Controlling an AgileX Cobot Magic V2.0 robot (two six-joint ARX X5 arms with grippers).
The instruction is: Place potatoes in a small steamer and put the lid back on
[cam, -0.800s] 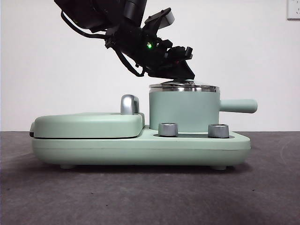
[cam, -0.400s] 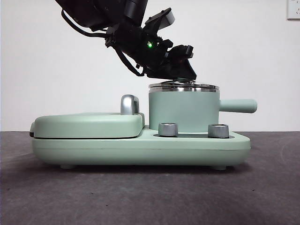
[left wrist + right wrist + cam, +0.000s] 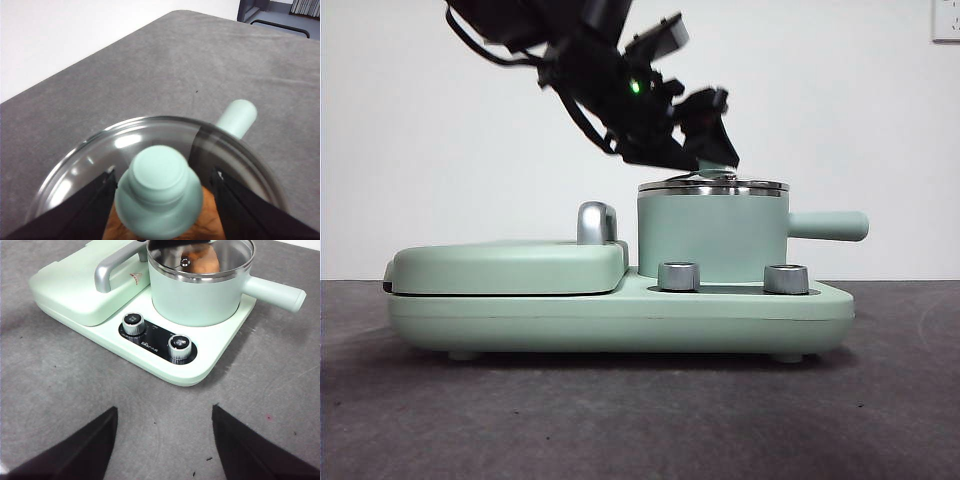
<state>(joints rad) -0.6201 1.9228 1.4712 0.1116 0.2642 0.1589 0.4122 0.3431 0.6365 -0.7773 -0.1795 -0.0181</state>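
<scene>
The small steamer (image 3: pixel 712 235) stands on the right half of the appliance, its side handle (image 3: pixel 828 225) pointing right. The glass lid (image 3: pixel 712 186) rests on its steel rim. Through the lid (image 3: pixel 200 255) the orange-brown potato (image 3: pixel 202 260) shows inside the pot. My left gripper (image 3: pixel 705 155) hangs just above the lid, tilted, and is open. In the left wrist view its jaws stand on either side of the mint-green knob (image 3: pixel 159 190) with slim gaps. My right gripper (image 3: pixel 162 440) is open over the bare table in front of the appliance, holding nothing.
The mint-green base (image 3: pixel 620 315) also carries a flat griddle cover (image 3: pixel 510 265) with a steel handle (image 3: pixel 595 222) on its left half. Two steel dials (image 3: pixel 679 276) (image 3: pixel 786 278) sit in front of the pot. Grey table surrounds it.
The left gripper has opened around the knob of the lid. The lid stays on the steamer's rim.
</scene>
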